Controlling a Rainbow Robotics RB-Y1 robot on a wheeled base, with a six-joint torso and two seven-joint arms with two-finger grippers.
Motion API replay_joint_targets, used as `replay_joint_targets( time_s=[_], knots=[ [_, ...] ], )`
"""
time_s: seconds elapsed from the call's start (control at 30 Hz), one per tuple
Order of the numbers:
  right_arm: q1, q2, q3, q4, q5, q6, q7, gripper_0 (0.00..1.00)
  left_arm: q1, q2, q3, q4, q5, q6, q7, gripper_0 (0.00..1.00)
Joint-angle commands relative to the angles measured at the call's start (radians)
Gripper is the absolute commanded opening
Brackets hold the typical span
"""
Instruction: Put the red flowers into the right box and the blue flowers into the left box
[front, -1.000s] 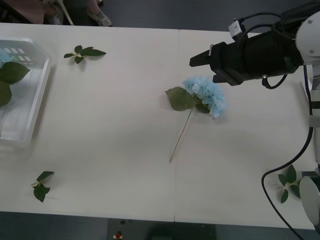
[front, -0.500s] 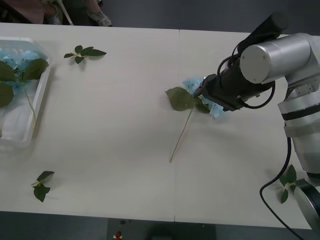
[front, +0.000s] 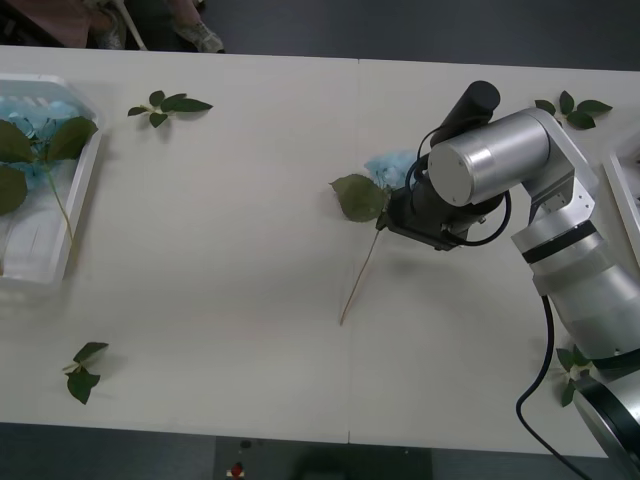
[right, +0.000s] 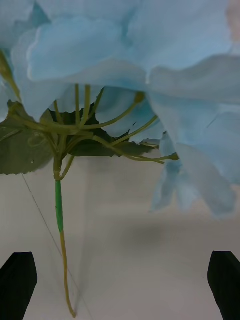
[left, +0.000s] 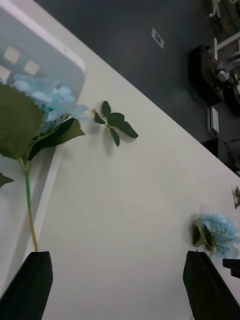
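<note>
The right tool (right: 120, 280) hung directly over the blue hydrangea head (front: 392, 168) at the middle of the desk (front: 220, 260), fingers (right: 18, 284) spread wide to either side and the stem between them, as seen from the right wrist. It looked placed to straddle the bloom where the thin stalks gather into the green stem (right: 59, 205), probably the firmest part to pinch. In the front view the arm covered most of that bloom, leaving a blue edge, one large leaf (front: 358, 196) and the long stem (front: 360, 272) running toward the robot.

The left tool (left: 120, 280) was also unclenched and empty, poised above the left box (front: 88, 160), where blue flowers (left: 52, 100) already lay with their leaves against the slotted wall; that seemed a release pose over the basket.

Loose leaf sprigs (front: 168, 104) lay scattered near the desk's edges, well apart from the bloom. Nothing blocked the open stretch between flower and basket. A thin pale rim (front: 622, 190) of the right box showed at the right edge.
</note>
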Motion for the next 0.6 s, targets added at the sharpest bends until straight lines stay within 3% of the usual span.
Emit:
replay_joint_targets(
  time_s=[0.03,0.2,0.47,0.6],
  knots=[
    [-0.016,0.048,0.005,0.021,0.03,-0.036,-0.024,1.0,-0.078,0.098,0.063,-0.095,-0.049,0.081,-0.023,1.0],
    [-0.018,0.094,0.018,0.069,0.106,-0.067,-0.021,1.0,-0.076,0.02,0.032,-0.254,-0.176,0.038,-0.018,1.0],
    [-0.018,0.13,0.054,0.104,0.183,-0.087,-0.029,1.0,-0.056,-0.239,-0.017,-0.512,-0.494,0.033,-0.02,1.0],
    [-0.018,0.131,0.073,0.112,0.185,-0.09,-0.03,1.0,-0.001,-0.357,-0.104,-0.687,-0.627,-0.019,-0.012,1.0]
  ],
)
